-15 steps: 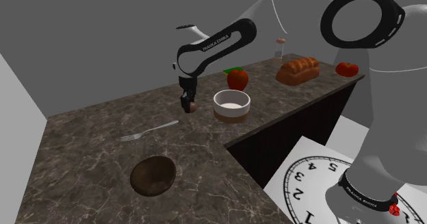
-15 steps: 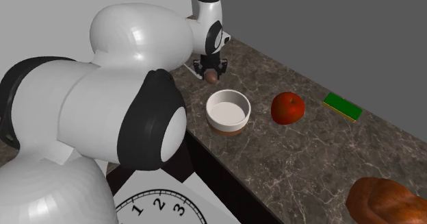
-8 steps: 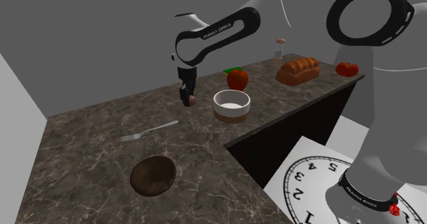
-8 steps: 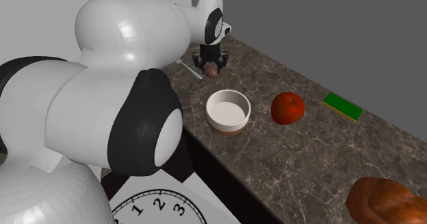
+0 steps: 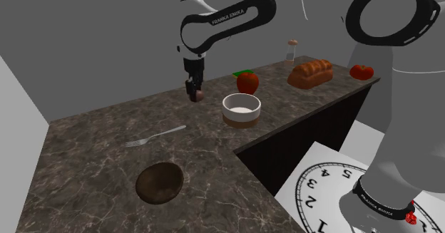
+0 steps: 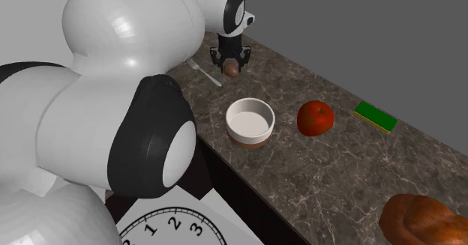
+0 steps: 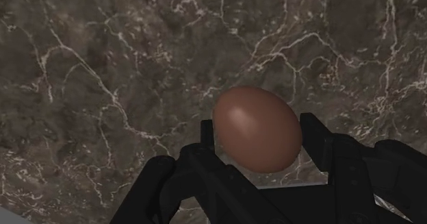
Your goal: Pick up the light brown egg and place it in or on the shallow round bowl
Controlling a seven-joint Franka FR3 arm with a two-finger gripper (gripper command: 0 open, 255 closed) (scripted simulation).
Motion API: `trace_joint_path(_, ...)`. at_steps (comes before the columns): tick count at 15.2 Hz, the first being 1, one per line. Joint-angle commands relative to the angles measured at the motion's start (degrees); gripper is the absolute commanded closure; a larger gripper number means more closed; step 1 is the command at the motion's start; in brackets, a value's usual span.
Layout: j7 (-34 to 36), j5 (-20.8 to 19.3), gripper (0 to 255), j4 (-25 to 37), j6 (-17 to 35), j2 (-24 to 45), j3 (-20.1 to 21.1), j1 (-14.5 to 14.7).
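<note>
**Grey Walls, Dark Stone**

Backed by a plain grey wall [image 5: 93, 32], met at the shoulder view's left by a pale white wall [image 5: 14, 139]. Furnished with an L-shaped worktop [image 5: 85, 160] of dark brown, white-veined stone over a near-black cabinet front [image 5: 314, 128]. Lit softly, evenly.

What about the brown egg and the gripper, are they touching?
Touching. The wrist view shows the egg clasped between the gripper's two black fingers, each pressed against its side with no gap, above the dark veined countertop.
</note>
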Motion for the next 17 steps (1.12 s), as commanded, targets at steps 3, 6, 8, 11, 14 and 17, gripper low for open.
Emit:
trace_joint_path(3, 0.0, 0.1, 255, 2.0, -2.2, -0.3, 0.0, 0.0)
trace_joint_path(6, 3.4, -0.2, 255, -1.0, -1.4, -2.4, 1.1, 2.2)
trace_joint_path(8, 5.8, -0.4, 255, -2.6, -1.0, -3.5, 1.9, 3.7)
trace_joint_path(11, 9.4, -0.8, 255, -4.4, -0.6, -4.9, 3.1, 6.0)
trace_joint_path(14, 13.1, -1.1, 255, -5.5, -0.4, -5.7, 4.3, 8.3)
trace_joint_path(17, 16.9, -1.6, 255, -6.0, -0.4, -6.1, 5.7, 10.7)
